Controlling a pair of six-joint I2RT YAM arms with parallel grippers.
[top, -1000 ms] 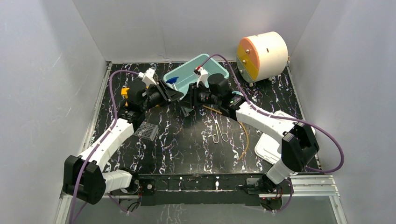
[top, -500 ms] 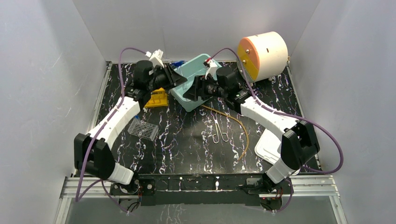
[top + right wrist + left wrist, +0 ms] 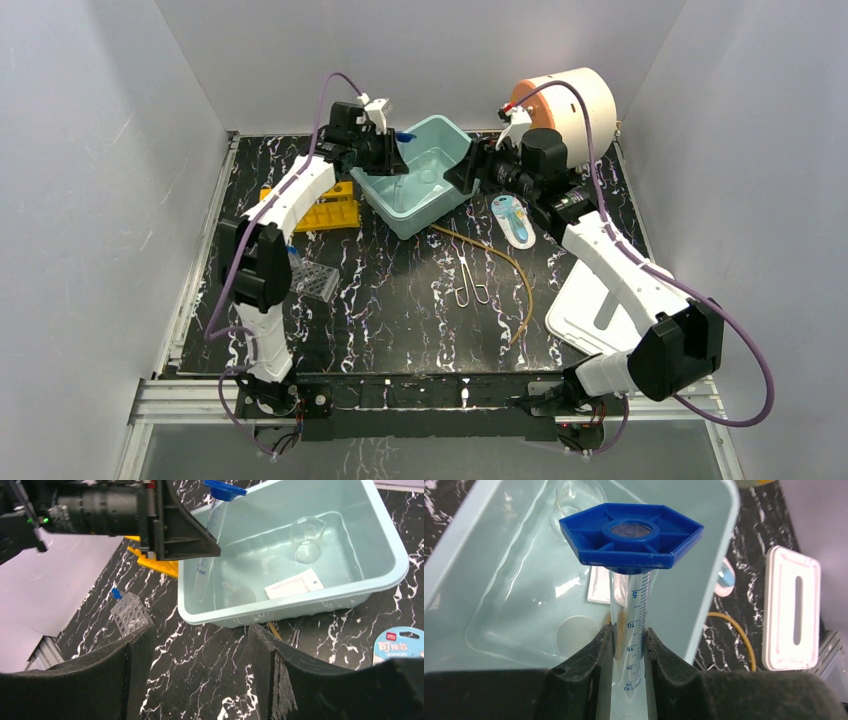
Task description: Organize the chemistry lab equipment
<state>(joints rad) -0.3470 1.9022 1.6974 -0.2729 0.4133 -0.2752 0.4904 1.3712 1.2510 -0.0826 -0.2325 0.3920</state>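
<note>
A clear graduated cylinder with a blue hexagonal foot is clamped by its tube in my left gripper, which hangs over the pale teal bin. From above, the left gripper sits at the bin's back left corner. In the bin lie a small glass beaker, a white card and a round glass dish. My right gripper is open and empty above the table by the bin's near right side.
A yellow holed rack and a clear tube rack lie left of the bin. Amber tubing, metal tongs, a blister pack and a white lid are on the right. A cream and orange drum stands at the back right.
The two grippers were close together in front of the bin. The right gripper opened and drew back to the right. The left arm swung back over the bin with the cylinder.
</note>
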